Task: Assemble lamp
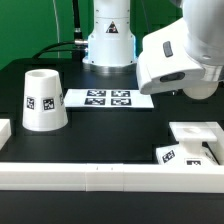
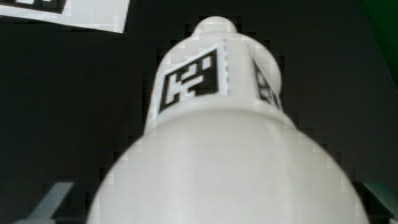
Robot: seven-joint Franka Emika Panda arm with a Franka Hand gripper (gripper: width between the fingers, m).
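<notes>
Wrist view puts the pincer [image 2: 199,208] right at the bulb [image 2: 214,110], yet its 2 fingers barely show; still, the bulb is clamped, not merely astride. Treat the bulb as light, rigid, slick; hold the wide body, not the neck. Shade [image 1: 43,100] and base [image 1: 195,132] stand well apart, with open table between; the white rail [image 1: 100,172] bounds the front.

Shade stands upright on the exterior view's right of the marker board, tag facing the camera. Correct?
Not quite. The shade stands on the exterior view's left of the marker board, not the right, as the exterior view shows. The rest holds: it is upright, with its tag facing the camera.
</notes>
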